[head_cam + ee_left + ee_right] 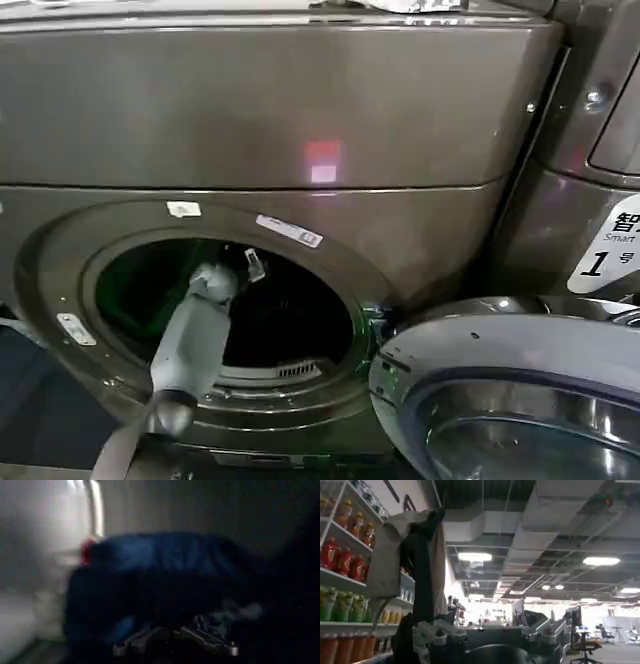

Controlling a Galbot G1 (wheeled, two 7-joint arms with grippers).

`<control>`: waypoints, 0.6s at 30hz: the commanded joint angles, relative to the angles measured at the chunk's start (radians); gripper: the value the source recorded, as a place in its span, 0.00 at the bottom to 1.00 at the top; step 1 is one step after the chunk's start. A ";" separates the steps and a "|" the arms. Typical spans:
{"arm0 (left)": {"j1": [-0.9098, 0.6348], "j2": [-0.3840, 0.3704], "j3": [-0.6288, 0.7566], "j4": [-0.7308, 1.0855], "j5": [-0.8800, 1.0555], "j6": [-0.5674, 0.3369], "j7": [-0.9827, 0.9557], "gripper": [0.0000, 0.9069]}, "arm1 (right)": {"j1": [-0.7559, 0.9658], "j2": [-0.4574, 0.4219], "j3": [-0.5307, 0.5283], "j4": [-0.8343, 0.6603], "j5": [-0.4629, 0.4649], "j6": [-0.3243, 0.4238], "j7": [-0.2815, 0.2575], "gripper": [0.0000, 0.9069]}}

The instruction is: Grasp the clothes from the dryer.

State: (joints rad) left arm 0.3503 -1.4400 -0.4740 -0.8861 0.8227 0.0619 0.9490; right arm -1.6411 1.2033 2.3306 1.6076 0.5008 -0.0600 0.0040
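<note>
Clothes (165, 575): we log them dead ahead of left gripper (175, 640) inside dryer (300, 120); its finger state: cannot tell.

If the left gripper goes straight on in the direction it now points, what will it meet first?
Most likely the clothes: the dark blue heap lies just ahead of the left gripper inside the dryer drum. Depth is unclear.

Shelves (340, 575) of red, orange and green bottles (340, 560) stand as the landmark; ceiling lights (475, 556) glow beyond them, ductwork (555, 510) runs overhead, and an office chair (587, 647) sits far off across the floor.
</note>
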 commanded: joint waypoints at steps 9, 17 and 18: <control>0.135 -0.100 -0.017 -0.294 -0.615 0.266 -0.829 0.00 | 0.002 0.022 -0.014 0.052 0.005 -0.028 0.020 1.00; 0.154 -0.119 -0.021 -0.351 -0.748 0.272 -0.945 0.00 | -0.004 0.021 -0.029 0.043 0.010 -0.004 0.056 1.00; 0.154 -0.118 -0.021 -0.352 -0.751 0.272 -0.949 0.00 | -0.003 0.022 -0.030 0.044 0.010 -0.004 0.055 1.00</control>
State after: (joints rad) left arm 0.4744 -1.5429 -0.4927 -1.1607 0.2665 0.2871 0.2099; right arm -1.6455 1.2212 2.3072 1.6450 0.5085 -0.0706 0.0366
